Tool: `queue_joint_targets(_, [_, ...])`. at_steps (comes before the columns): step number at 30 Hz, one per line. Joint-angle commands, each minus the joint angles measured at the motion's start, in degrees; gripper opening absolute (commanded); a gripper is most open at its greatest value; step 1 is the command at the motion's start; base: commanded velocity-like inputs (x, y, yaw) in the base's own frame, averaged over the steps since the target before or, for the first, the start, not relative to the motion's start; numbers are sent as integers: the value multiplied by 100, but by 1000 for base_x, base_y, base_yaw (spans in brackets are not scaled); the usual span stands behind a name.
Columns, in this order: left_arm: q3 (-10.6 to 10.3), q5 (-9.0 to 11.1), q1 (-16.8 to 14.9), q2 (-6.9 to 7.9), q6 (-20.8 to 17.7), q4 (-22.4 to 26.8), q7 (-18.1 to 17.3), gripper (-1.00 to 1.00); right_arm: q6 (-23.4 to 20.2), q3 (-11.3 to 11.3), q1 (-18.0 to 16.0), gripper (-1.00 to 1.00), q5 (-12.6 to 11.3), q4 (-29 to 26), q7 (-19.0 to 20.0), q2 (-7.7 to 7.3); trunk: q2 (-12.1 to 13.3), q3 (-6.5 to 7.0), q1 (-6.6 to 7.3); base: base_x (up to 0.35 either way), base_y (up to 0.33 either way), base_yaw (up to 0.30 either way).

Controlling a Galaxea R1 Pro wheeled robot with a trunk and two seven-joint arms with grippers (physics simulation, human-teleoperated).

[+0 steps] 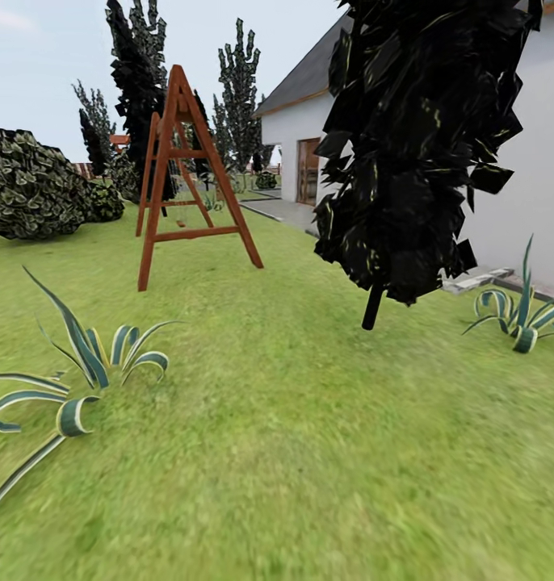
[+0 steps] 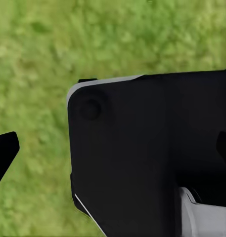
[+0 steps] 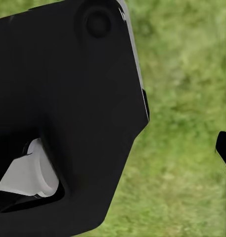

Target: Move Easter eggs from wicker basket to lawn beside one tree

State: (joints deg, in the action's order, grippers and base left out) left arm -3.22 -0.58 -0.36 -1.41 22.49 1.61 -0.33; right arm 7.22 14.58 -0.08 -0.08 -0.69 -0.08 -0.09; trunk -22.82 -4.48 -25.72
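The head view is looking out over the lawn (image 1: 293, 452), a wide stretch of mottled green grass sloping toward a white house (image 1: 519, 161). A small tree (image 1: 422, 145) with a dense dark angular crown and a thin trunk is standing on the grass close to the house wall. A spiky striped plant (image 1: 75, 379) is spreading its leaves on the near grass on the other side, and a second striped plant (image 1: 519, 315) is sitting just beside the tree, toward the house. Farther off, a red-brown wooden A-frame (image 1: 188, 177) is standing upright on the lawn, with a rounded shrub (image 1: 35, 186) and tall dark trees behind it. In the left wrist view, the left tool (image 2: 4, 158) is showing as one dark tip at the picture's edge, with a black housing beside it and grass beneath; I cannot tell how wide it is standing. In the right wrist view, the right tool (image 3: 224, 145) is likewise giving one dark tip over grass, its opening impossible to judge.
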Motion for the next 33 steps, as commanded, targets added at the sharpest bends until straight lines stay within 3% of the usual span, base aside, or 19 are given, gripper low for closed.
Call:
queue_joint_targets(1, [-29, -4, -5, 1, 18, -2, 7, 100, 16, 19, -1, 100, -1, -2, -1, 0, -10, -11, -6, 339, -75, 212])
queue_joint_targets(8, [-28, -4, -7, 1, 18, -2, 7, 100, 16, 19, -1, 100, 0, -1, -1, 0, -10, -11, -6, 339, -31, 192])
queue_joint_targets(33, [-29, -5, -5, 3, 18, -2, 7, 100, 16, 19, -1, 100, -1, -1, -1, 0, -10, -11, -6, 339, -1, 63])
